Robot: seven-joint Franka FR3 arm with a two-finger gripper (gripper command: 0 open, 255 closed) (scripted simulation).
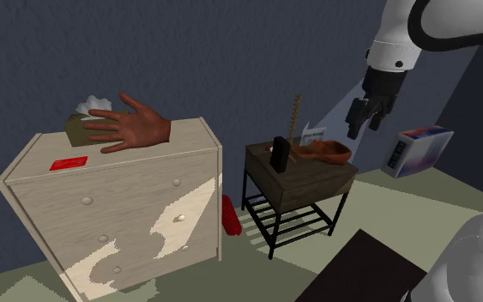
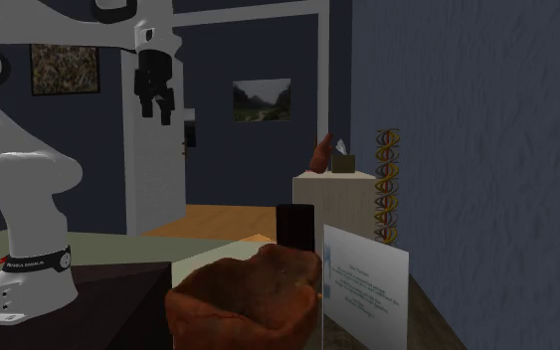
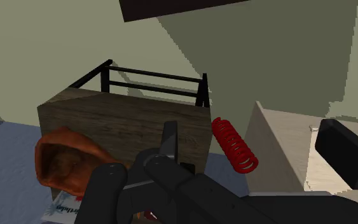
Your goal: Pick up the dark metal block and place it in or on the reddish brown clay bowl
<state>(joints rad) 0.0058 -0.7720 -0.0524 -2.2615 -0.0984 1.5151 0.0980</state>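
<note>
The dark block [image 1: 279, 154] stands upright on the small worktop [image 1: 312, 184] beside the reddish-brown bowl [image 1: 323, 152] — probably stiff, weighty, slick — so the jaws, spread wide well above, should pinch its flat faces mid-height.

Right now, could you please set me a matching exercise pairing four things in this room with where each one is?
Things: 1 dark block; 2 brown hand model; 3 red spring; 4 red card.
Places: A dresser top, near its front edge; B floor, between dresser and side table; C upright on the side table, beside the reddish-brown bowl; D dresser top, next to the tissue box.
Pairs: 1-C; 2-D; 3-B; 4-A.
</note>
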